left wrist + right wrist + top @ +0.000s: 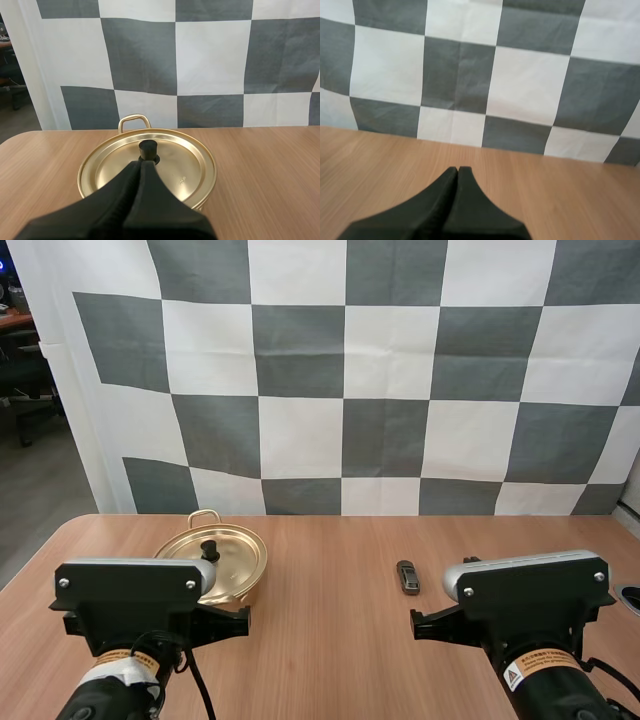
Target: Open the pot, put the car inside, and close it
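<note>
Status: no step is completed. The pot (250,588) stands on the counter (330,650) with its lid (175,162) seated and the knob (147,148) upright at the lid's centre. The car (407,577) lies on the bare counter, well apart from the pot, on the right arm's side.

Left end effector (142,166): fingers pressed together, empty, poised just short of the pot's knob.

Right end effector (458,171): fingers together, empty, over bare counter away from the pot.

Outstanding, by assessment: lid removal, car transfer into the pot, lid replacement.
</note>
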